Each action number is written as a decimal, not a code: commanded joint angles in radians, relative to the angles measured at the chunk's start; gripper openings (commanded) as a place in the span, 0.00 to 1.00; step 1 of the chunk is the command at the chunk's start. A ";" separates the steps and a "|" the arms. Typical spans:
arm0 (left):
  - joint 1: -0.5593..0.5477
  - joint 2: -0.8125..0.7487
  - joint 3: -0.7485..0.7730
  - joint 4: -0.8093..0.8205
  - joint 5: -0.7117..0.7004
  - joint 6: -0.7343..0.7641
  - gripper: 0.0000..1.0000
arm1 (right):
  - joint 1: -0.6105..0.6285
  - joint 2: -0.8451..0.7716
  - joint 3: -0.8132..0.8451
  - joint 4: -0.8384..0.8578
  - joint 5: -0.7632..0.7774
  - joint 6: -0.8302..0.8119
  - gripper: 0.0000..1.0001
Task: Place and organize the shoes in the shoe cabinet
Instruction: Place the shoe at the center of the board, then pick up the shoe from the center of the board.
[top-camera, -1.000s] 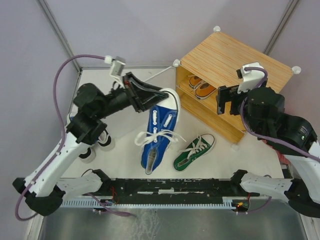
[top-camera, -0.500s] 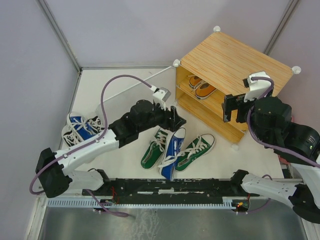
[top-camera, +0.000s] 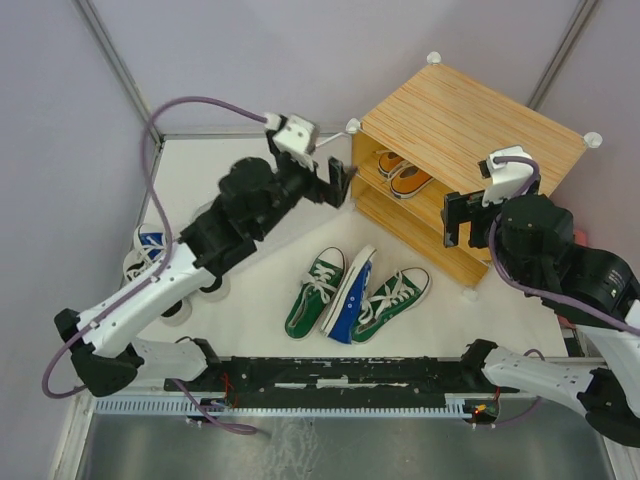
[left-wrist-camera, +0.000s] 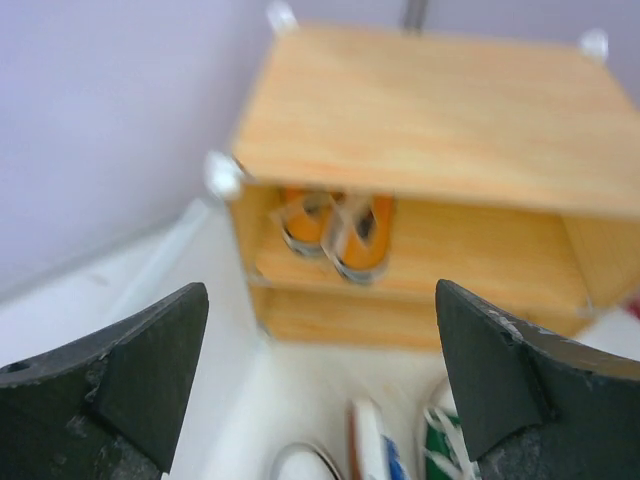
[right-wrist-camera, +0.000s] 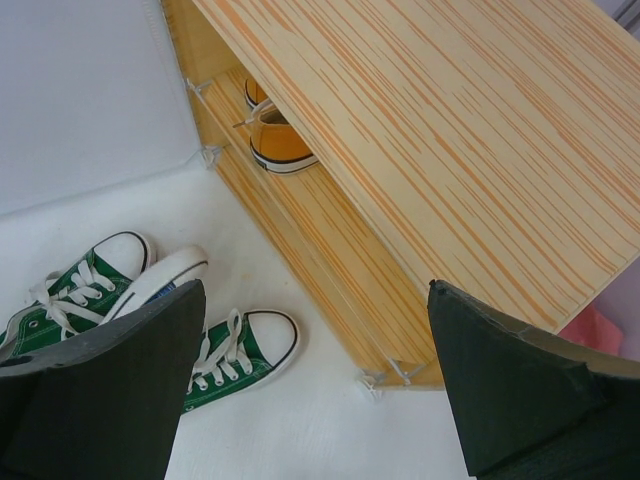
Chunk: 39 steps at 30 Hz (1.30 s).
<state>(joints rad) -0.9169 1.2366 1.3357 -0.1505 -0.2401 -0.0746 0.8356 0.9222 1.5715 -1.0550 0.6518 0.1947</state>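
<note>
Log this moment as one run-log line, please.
left end effector: open, empty; right end effector: open, empty; orange shoes: cabinet shelf; blue shoe: table, between green shoes

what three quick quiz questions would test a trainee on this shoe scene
1. True or false: the orange canvas sneakers sit inside the striped light wooden shoe cabinet.
2. The blue canvas sneaker lying on its side is: A between the two green canvas sneakers; B in the cabinet; C in a claw.
3. Fill in: the left claw is ___, holding nothing.
Key: 1 true; 2 A; 3 open.
</note>
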 joint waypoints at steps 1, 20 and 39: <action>0.114 0.017 0.233 -0.033 -0.087 0.196 0.99 | -0.001 0.020 0.001 0.047 -0.012 -0.001 1.00; 1.105 -0.233 -0.449 -0.129 -0.506 -0.455 0.99 | -0.001 0.030 -0.048 0.052 -0.104 0.028 1.00; 1.351 -0.015 -0.630 0.068 -0.206 -0.604 0.99 | -0.001 0.038 0.006 -0.050 -0.128 0.110 0.98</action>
<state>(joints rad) 0.3847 1.1805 0.7265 -0.2363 -0.5694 -0.6331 0.8356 0.9714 1.5562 -1.1000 0.5014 0.2733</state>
